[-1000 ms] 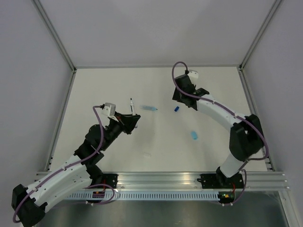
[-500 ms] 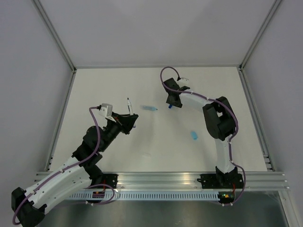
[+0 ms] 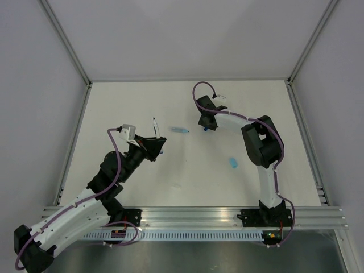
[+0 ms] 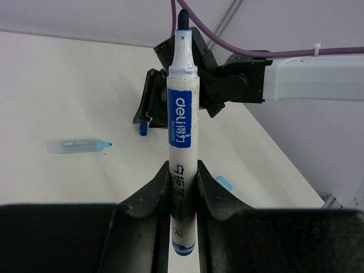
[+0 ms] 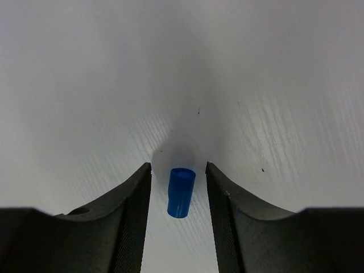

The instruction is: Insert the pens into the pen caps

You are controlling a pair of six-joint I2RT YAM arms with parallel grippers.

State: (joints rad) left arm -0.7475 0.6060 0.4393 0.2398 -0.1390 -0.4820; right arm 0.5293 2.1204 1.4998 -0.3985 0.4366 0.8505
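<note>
From my feed: a white table boxed in by pale panels and metal framing.

From above I see a matt white table [image 3: 131, 102] with pale grey wall panels on its left [image 3: 34, 85], far [image 3: 187, 34] and right [image 3: 341, 68] sides. Two aluminium posts, one on the left [image 3: 64, 40] and one on the right [image 3: 313, 40], slant in to meet the far corners of the table. Metal edge strips run along the table's left [image 3: 73, 142] and right [image 3: 305, 142] sides. Along the near edge lies a ribbed aluminium rail [image 3: 193, 215], and just in front of it a slotted strip [image 3: 199, 234]. On the right wrist camera I can make out two tiny dark specks [image 5: 198, 111] [image 5: 262, 169] on the tabletop, well apart.
</note>
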